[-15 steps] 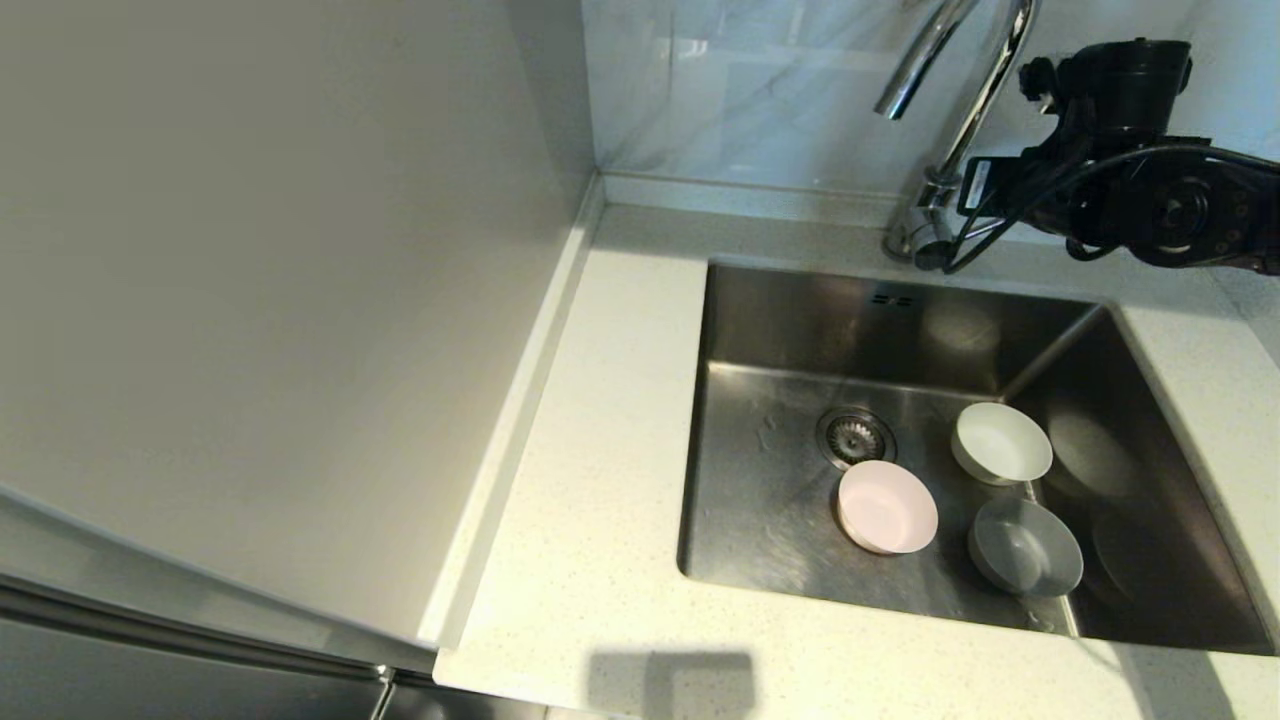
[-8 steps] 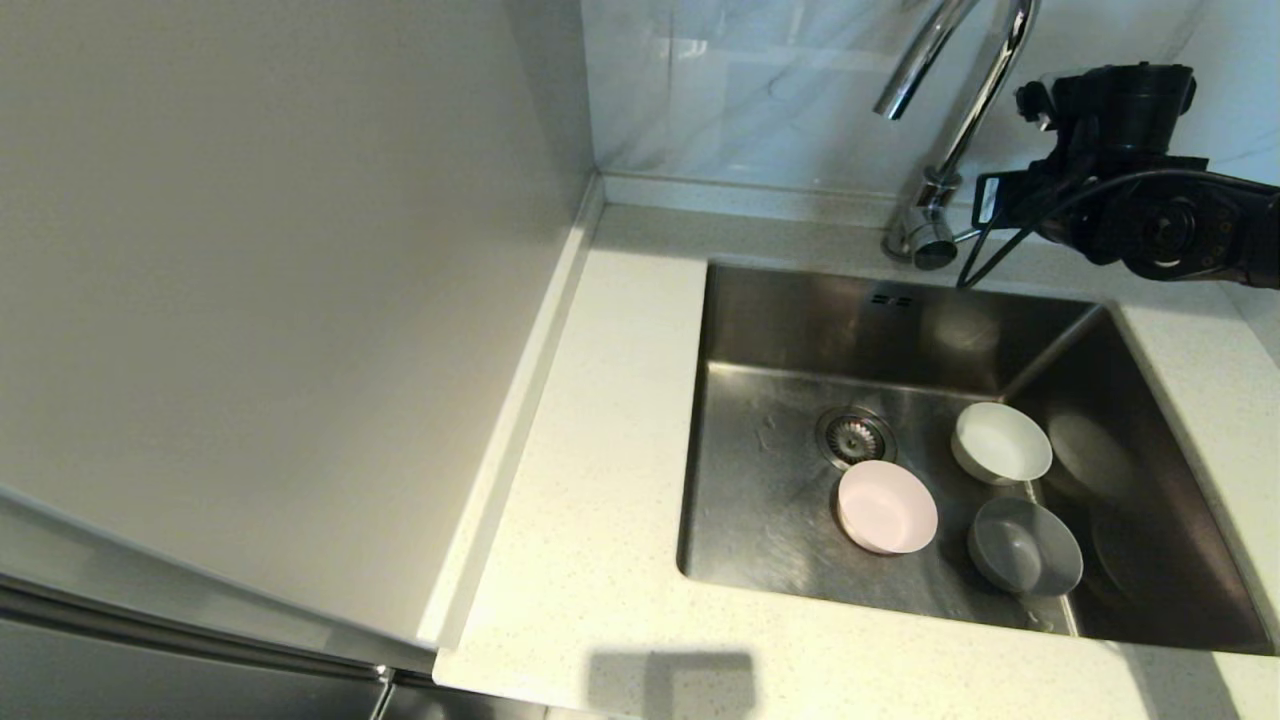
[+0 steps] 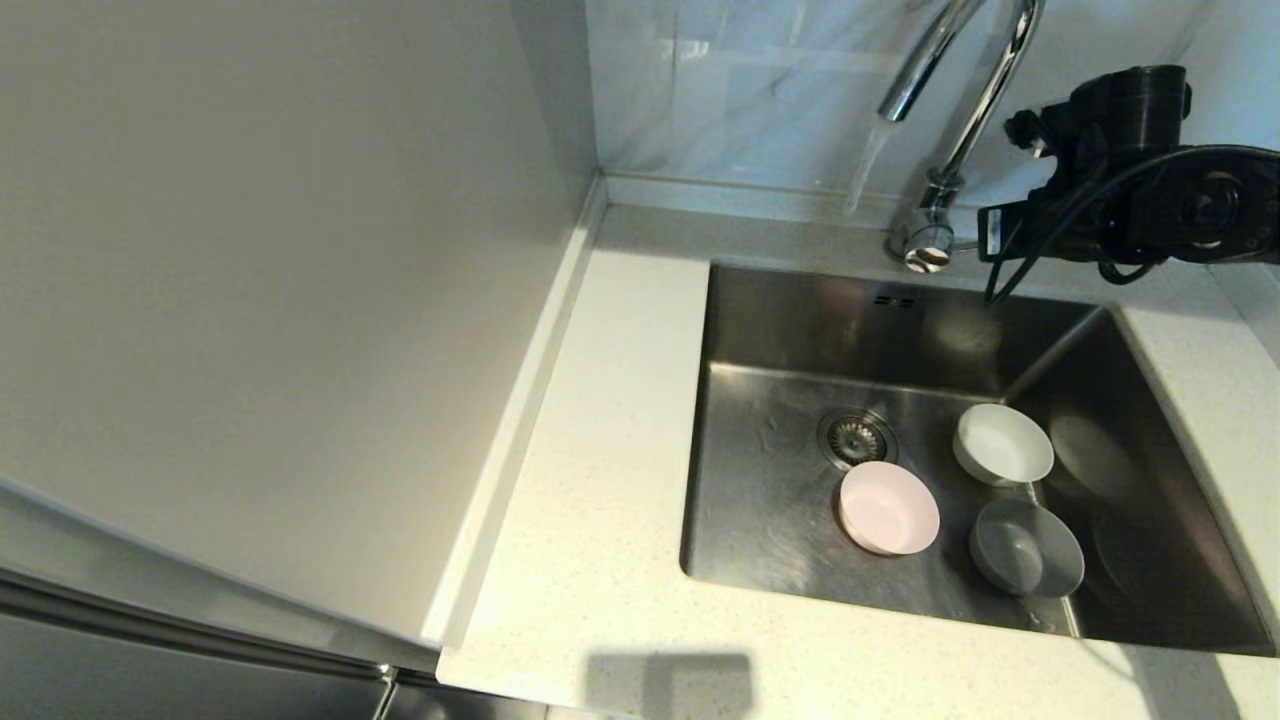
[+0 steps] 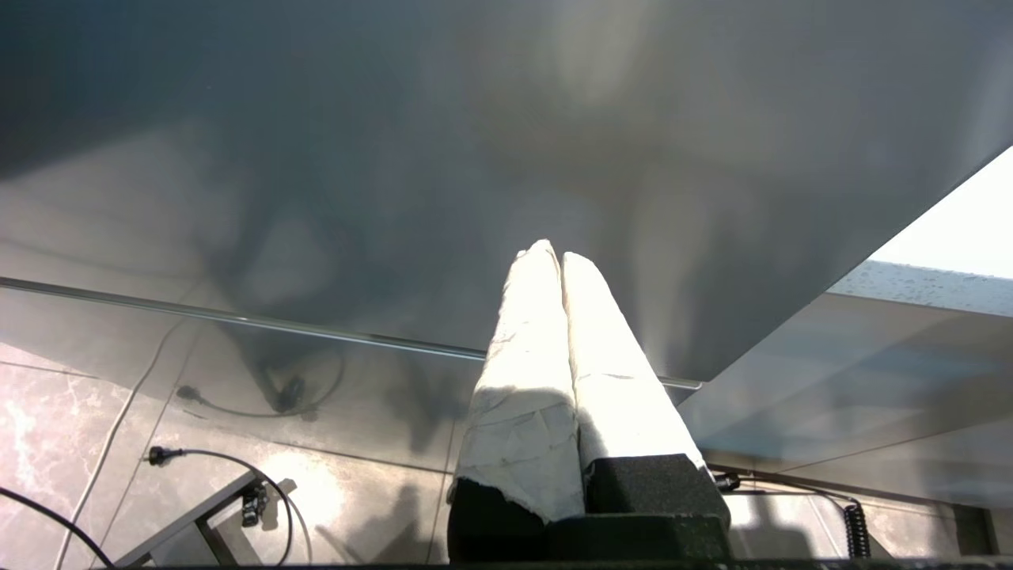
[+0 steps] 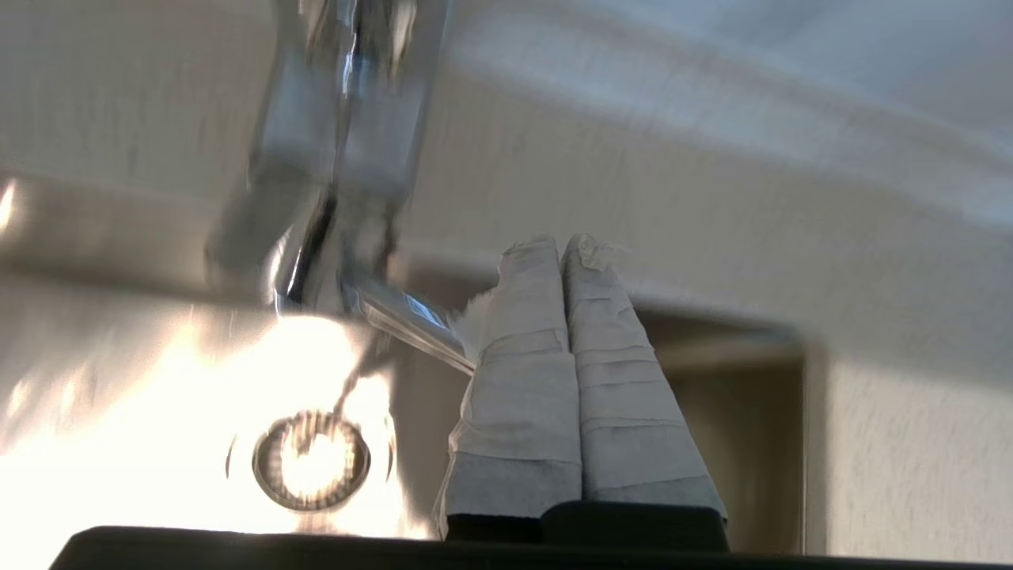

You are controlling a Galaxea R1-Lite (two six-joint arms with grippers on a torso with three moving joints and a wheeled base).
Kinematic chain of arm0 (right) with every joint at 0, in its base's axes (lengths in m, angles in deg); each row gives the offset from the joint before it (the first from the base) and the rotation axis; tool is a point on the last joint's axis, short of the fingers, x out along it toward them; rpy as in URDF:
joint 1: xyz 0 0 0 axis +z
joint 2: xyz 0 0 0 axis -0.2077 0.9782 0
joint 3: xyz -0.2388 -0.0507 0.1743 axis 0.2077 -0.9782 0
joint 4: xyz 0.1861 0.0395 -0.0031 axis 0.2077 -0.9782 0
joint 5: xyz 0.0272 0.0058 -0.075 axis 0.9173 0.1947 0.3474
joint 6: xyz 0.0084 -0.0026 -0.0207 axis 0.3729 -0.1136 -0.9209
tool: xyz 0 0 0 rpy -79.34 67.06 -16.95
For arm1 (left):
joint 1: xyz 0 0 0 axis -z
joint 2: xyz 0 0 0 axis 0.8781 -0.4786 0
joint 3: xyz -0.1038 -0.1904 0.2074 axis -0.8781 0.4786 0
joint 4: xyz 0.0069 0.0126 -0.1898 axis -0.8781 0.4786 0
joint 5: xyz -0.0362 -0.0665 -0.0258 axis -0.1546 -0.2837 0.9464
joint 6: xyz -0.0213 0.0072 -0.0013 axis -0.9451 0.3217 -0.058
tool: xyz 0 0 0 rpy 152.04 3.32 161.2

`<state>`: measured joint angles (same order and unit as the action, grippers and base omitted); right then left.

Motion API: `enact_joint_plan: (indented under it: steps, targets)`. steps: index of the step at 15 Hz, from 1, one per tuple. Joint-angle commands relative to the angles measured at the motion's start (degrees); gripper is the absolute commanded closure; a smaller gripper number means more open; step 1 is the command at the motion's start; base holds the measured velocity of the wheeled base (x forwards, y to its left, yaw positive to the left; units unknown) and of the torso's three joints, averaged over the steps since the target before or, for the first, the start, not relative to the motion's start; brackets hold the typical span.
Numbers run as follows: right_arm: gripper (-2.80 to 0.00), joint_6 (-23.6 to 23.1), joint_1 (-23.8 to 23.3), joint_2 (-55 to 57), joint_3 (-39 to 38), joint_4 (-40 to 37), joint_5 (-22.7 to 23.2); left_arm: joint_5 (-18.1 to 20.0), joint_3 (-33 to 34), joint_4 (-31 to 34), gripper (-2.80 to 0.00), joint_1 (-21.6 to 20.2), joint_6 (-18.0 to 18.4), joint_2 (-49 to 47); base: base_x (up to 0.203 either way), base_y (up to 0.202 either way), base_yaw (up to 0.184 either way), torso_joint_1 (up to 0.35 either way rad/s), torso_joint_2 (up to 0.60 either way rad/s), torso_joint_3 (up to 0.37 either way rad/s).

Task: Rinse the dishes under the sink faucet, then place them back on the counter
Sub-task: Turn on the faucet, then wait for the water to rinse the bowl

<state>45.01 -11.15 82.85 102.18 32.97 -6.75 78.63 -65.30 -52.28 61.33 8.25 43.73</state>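
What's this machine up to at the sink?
It is getting ready to rinse dishes. The right gripper, fingers closed together, sits against the side lever of the faucet, and a stream of water runs from the spout. Three small bowls, the pink bowl, the white bowl and the grey bowl, sit on the floor of the sink, none under the stream. The left gripper is shut and parked away from the sink, holding nothing.
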Motion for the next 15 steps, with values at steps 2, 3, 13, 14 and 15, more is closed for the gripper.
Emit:
enact_joint_plan:
  steps: [2, 3, 13, 14, 15]
  targets:
    - [0.0, 0.0, -1.3, -2.3, -0.4, -4.8, 0.9, 0.0, 0.0, 0.0, 0.0, 0.0, 0.0, 0.2, 0.0, 0.0, 0.0, 0.0, 0.0, 0.0]
    - [0.0, 0.0, -1.5, -3.1, -0.6, -4.9, 1.1, 0.0, 0.0, 0.0, 0.0, 0.0, 0.0, 0.2, 0.0, 0.0, 0.0, 0.0, 0.0, 0.0]
    - [0.0, 8.1, -8.0, -23.7, -15.2, -4.7, 0.9, 0.0, 0.0, 0.0, 0.0, 0.0, 0.0, 0.2, 0.0, 0.0, 0.0, 0.0, 0.0, 0.0]
    - [0.0, 9.7, -8.1, -27.6, -20.0, -4.7, 1.0, 0.0, 0.0, 0.0, 0.0, 0.0, 0.0, 0.2, 0.0, 0.0, 0.0, 0.0, 0.0, 0.0]
    - [0.0, 10.8, -8.1, -32.2, -26.0, -4.8, 1.5, 0.0, 0.0, 0.0, 0.0, 0.0, 0.0, 0.2, 0.0, 0.0, 0.0, 0.0, 0.0, 0.0]
